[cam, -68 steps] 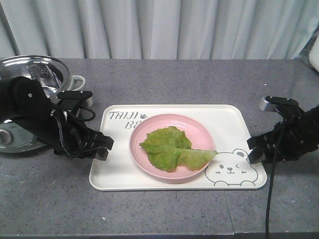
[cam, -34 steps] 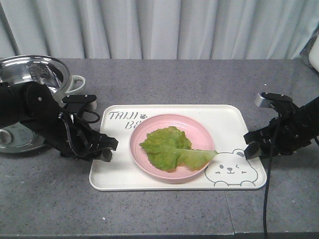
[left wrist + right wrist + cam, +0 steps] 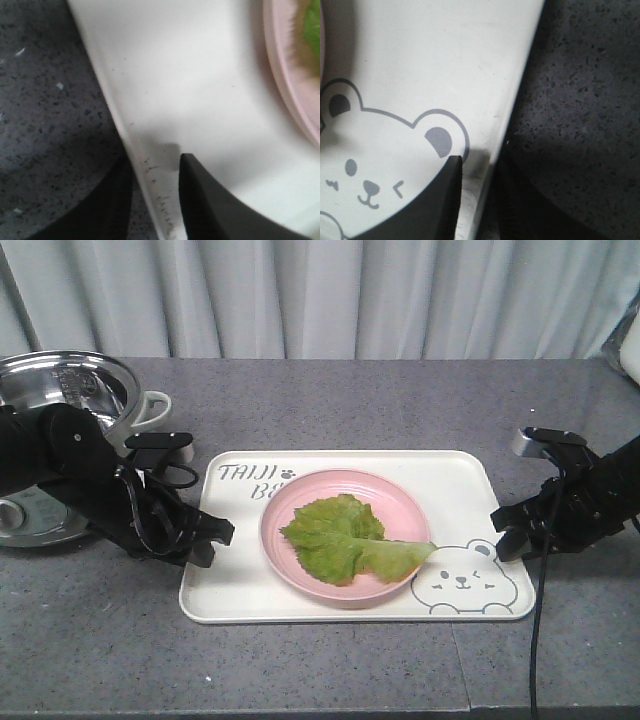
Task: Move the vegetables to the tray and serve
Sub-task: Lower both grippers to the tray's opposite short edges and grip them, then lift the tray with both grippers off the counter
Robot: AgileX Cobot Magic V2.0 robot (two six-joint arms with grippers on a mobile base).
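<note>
A cream tray [image 3: 460,480] is set mid-table on a grey table [image 3: 350,400], nearer its front edge. A green lettuce leaf [image 3: 340,540] is laid flat on a pink plate [image 3: 385,490] on the tray. The tray's left rim is straddled by the left claw [image 3: 212,540], its right rim by the right claw [image 3: 505,535]. Whether either is clenched cannot be told. A steel pot [image 3: 60,385] is seen at the table's left edge.

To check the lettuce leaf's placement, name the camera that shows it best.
The front-facing view: the whole lettuce leaf lies on the pink plate. The left wrist view catches only a blurred green sliver; the right wrist view shows none.
</note>
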